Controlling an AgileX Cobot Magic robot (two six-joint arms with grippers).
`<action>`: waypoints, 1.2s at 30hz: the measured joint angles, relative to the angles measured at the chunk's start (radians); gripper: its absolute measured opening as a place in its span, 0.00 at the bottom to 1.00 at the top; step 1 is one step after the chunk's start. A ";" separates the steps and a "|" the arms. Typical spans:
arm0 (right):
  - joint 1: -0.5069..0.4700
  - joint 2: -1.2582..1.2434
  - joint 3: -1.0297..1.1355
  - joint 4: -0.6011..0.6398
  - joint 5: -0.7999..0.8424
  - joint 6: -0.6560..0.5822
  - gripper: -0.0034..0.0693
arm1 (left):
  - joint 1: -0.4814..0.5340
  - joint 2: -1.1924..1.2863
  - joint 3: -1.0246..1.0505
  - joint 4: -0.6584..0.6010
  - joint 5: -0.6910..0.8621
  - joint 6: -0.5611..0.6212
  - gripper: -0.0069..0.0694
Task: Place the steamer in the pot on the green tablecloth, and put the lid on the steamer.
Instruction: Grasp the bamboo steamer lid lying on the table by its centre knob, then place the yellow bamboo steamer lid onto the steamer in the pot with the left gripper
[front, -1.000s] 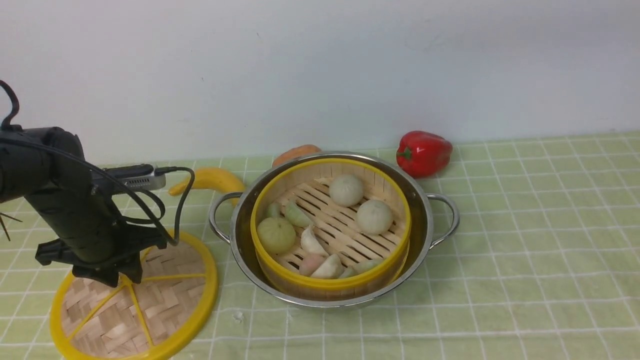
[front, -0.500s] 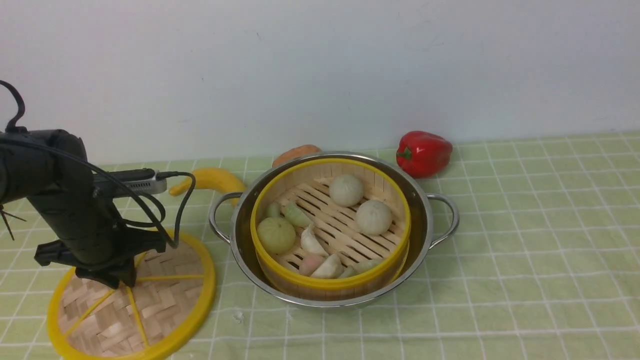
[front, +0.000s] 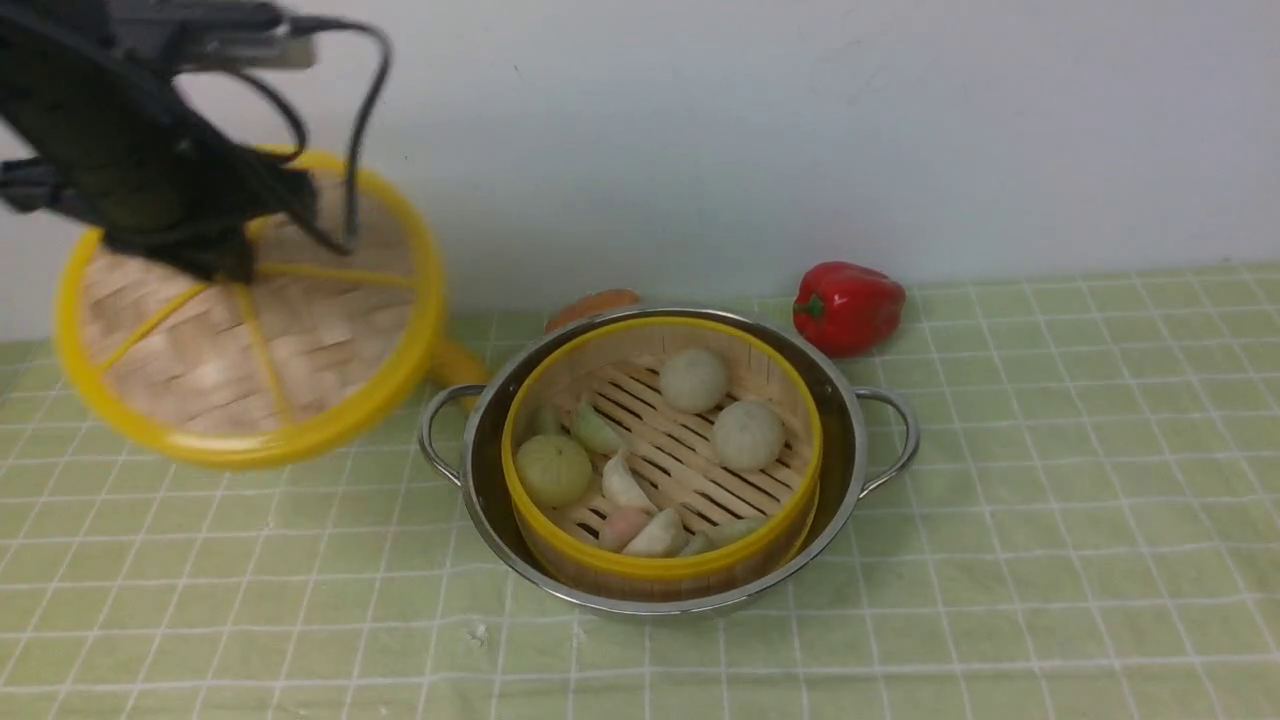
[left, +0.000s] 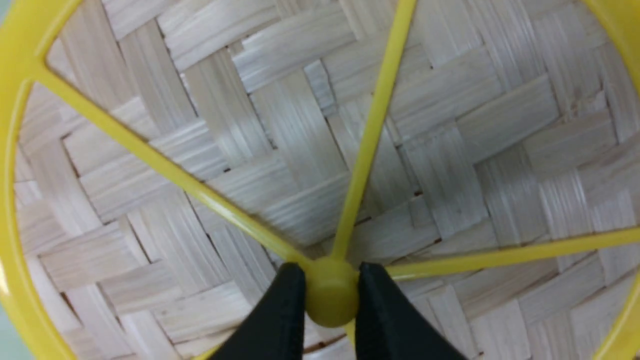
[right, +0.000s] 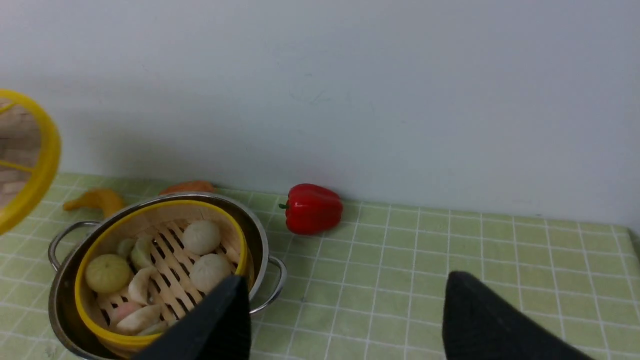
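The steamer (front: 660, 455), a bamboo basket with a yellow rim holding toy buns and dumplings, sits inside the shiny steel pot (front: 845, 450) on the green tablecloth (front: 1050, 480). Both also show in the right wrist view: the steamer (right: 160, 260) and the pot (right: 257, 240). My left gripper (front: 225, 262) is shut on the centre knob of the lid (front: 310, 330) and holds it tilted in the air, left of the pot. The left wrist view shows the black fingers (left: 280, 310) clamping the yellow knob of the lid (left: 300, 150). My right gripper (right: 345, 285) is open and empty above the cloth, right of the pot.
A red bell pepper (front: 848, 305) lies behind the pot on the right. An orange vegetable (front: 592, 305) lies just behind the pot. A yellow banana-like toy (front: 455, 362) is partly hidden behind the lid. A white wall stands at the back.
My left gripper has lifted the lid off the cloth, up and slightly back. The lid now hangs tilted in the air. The pot and steamer have not moved.
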 joint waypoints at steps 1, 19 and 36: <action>0.000 0.000 0.001 0.000 0.000 0.003 0.73 | -0.061 0.019 -0.022 -0.013 0.000 0.000 0.25; 0.000 0.000 0.004 0.049 -0.001 0.013 0.59 | -0.436 0.388 -0.202 0.128 0.019 -0.113 0.25; 0.000 0.000 0.004 0.060 -0.001 0.013 0.58 | -0.410 0.427 -0.209 0.114 -0.006 -0.113 0.25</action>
